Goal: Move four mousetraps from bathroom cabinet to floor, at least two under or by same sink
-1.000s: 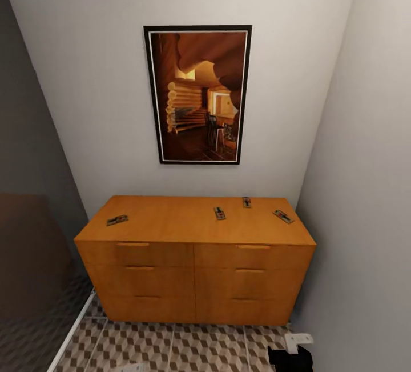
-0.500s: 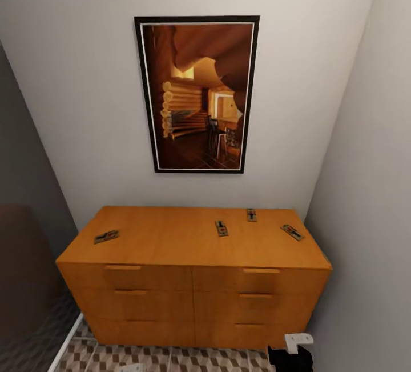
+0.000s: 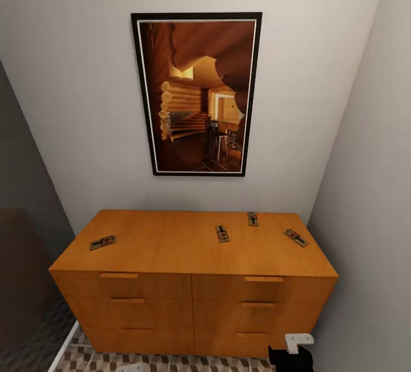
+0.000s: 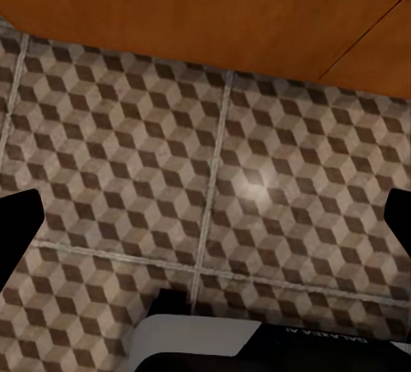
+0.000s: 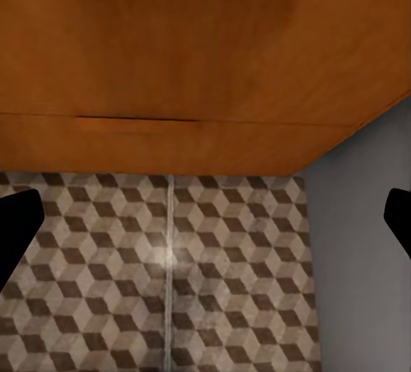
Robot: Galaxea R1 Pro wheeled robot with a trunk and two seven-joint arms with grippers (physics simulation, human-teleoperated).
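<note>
Several mousetraps lie flat on the top of the orange-brown cabinet [image 3: 171, 249]: one near its left end [image 3: 103, 242], one in the middle [image 3: 222, 233], one at the back right [image 3: 252, 219] and one by the right end [image 3: 295, 238]. Bathroom floor [image 3: 177, 362] tiles show below the drawers. My left gripper [image 4: 205, 222] hangs open over the cube-patterned floor [image 4: 257, 183] in front of the cabinet base, holding nothing. My right gripper [image 5: 205, 222] is open too, above floor [image 5: 223, 261] beside the cabinet's lower front [image 5: 197, 55]. Both grippers are low, far below the traps.
A framed picture [image 3: 197, 95] hangs above the cabinet. A grey wall [image 3: 365, 218] closes in the right side, touching the cabinet's end. A dark panel [image 3: 23, 258] stands at the left. Part of my right arm [image 3: 292, 350] shows at the lower edge.
The whole head view has shifted: the camera has come closer to the cabinet, which looks larger and lower. The mousetraps have not moved on its top.
</note>
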